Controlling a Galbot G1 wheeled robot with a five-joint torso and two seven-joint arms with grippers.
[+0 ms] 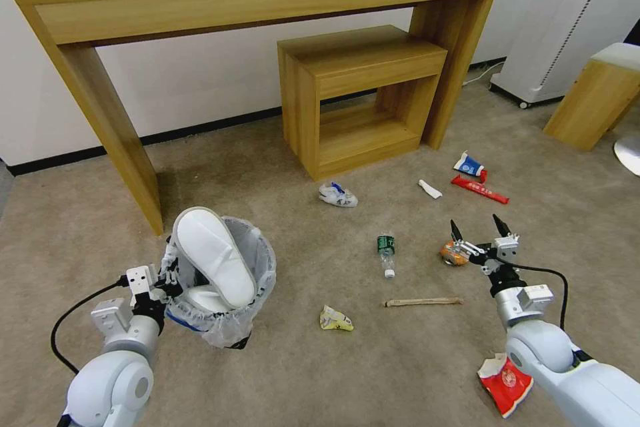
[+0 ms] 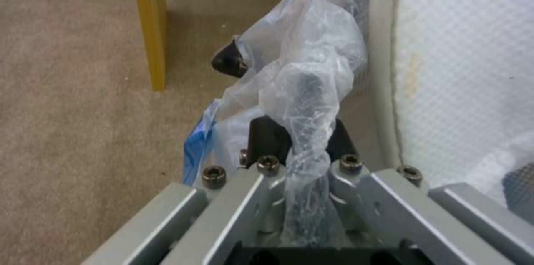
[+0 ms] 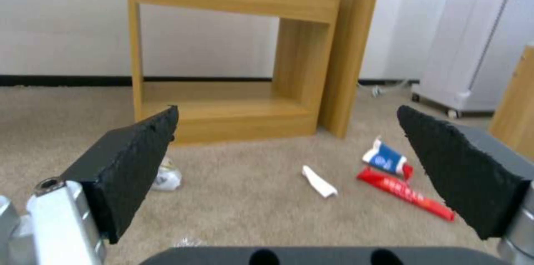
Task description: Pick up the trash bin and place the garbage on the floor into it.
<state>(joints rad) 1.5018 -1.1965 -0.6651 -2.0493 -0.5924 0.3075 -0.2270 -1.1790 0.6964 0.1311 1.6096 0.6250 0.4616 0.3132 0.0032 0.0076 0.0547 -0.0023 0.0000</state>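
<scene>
The left gripper (image 1: 159,283) is clamped on the bagged rim of the trash bin (image 1: 223,280), holding it tilted on the floor (image 1: 280,373) near the tall console's left leg, with white slippers (image 1: 213,255) sticking out of the top; I can make out one clearly and part of a second beneath. Over on the other side the right gripper (image 1: 477,233) hangs with its jaws spread wide and nothing between them, hovering right over an orange crumpled wrapper (image 1: 452,255), which lies just below and slightly to the bin side of its tips, so the right arm is plainly the nearer one. Beyond it, toward the small cabinet, lie one blue-white carton (image 1: 469,164), one red bar wrapper (image 1: 480,189) running diagonally, and one white scrap (image 1: 430,189). Between the arms: one green-labelled bottle (image 1: 386,252) with its cap pointing toward the robot, one wooden stick (image 1: 423,302) lying crosswise, one yellow wrapper (image 1: 335,320), one pale crumpled wrapper (image 1: 338,195). One red and white wrapper lies by the right forearm.
</scene>
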